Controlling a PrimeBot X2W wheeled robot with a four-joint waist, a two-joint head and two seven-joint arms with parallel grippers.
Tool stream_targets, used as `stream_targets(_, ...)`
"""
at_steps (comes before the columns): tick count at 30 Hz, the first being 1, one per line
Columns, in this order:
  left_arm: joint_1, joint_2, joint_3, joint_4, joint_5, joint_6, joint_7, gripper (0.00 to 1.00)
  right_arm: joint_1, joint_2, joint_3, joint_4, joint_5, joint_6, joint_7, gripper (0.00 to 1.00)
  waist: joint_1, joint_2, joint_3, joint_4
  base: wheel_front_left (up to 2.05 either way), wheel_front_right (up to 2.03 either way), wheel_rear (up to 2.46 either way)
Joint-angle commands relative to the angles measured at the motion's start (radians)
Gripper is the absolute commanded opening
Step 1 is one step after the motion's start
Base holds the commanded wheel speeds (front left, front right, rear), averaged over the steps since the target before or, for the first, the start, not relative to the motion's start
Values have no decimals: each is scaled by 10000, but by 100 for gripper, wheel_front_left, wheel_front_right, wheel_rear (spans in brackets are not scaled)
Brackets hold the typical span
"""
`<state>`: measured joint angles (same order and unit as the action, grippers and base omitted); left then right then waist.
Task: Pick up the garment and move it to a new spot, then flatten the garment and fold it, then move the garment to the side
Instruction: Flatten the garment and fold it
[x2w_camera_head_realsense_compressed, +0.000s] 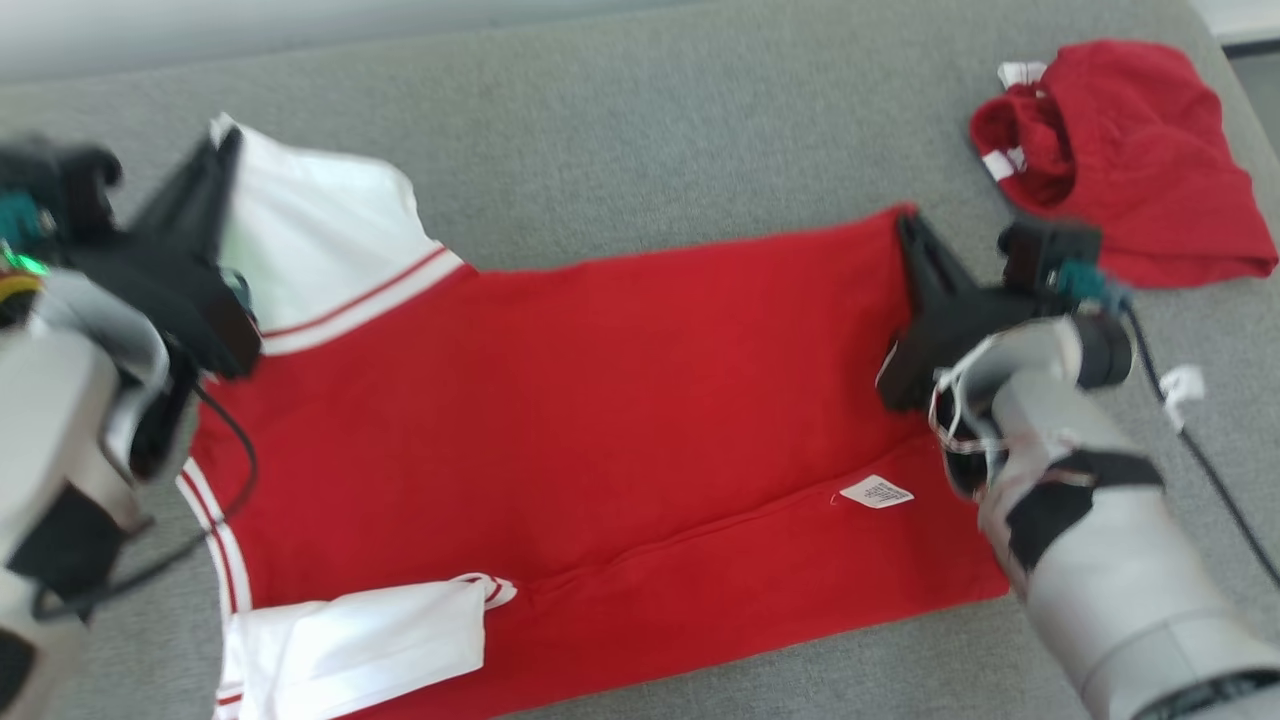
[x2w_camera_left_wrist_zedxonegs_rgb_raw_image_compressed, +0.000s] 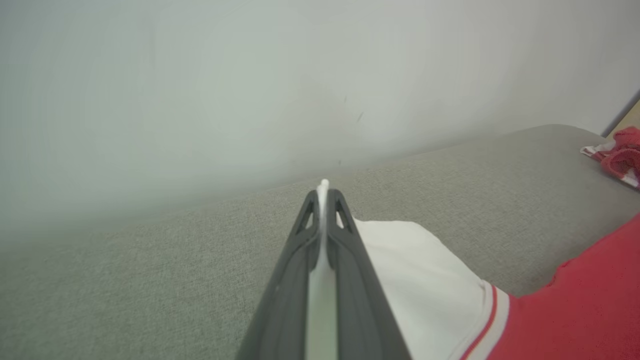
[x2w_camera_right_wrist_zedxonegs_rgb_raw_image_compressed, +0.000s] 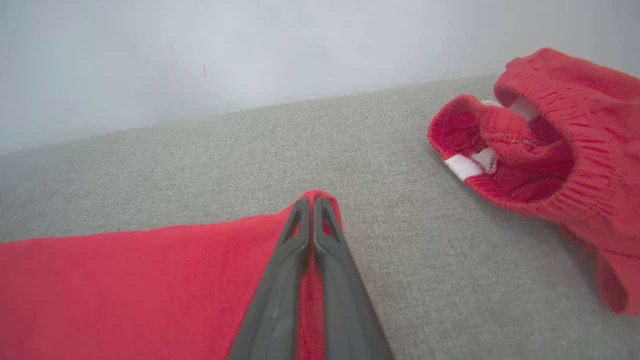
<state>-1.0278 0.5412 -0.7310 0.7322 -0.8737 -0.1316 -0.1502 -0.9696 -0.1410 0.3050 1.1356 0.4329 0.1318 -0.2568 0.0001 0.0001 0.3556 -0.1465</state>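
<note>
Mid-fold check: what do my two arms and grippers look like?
The left gripper and right gripper have long, tapered dark-grey fingers with triangular cut-outs near the tips. The left forearm and right forearm are pale silver-grey with black patches, each trailing a thin black cable.

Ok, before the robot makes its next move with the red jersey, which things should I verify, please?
1. The left gripper is shut on the far white sleeve: ok.
2. The right gripper is shut on a red hem corner of the garment: ok.
3. Garment flat on the grey cushion: not ok; the near sleeve is bunched and a fold runs beside the label.
4. Small red garment lies apart: ok.
5. Cloth layers in each grip: cannot tell.
</note>
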Motion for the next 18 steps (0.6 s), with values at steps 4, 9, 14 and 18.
stream_targets(4,1188,90,16,-758,-265,47,-686,0,1161,-358,193,-919,495,-22,-88,0,-1,-1,-650,366,0,0,0)
stream_targets(9,2691,164,246,-2076,-281,377,-1073,0,2576,-914,146,-2434,1069,-22,-87,0,-1,-1,-1070,706,0,0,0)
stream_targets(14,4437,153,676,-3697,-18,922,-1153,0,4122,-1276,-240,-3862,1519,-22,-86,0,-1,-1,-1456,1074,0,0,0)
stream_targets(18,6068,-154,1344,-4913,326,1390,-1142,0,5291,-1494,-471,-4753,1858,-22,-89,0,-1,-1,-1710,1294,0,0,0)
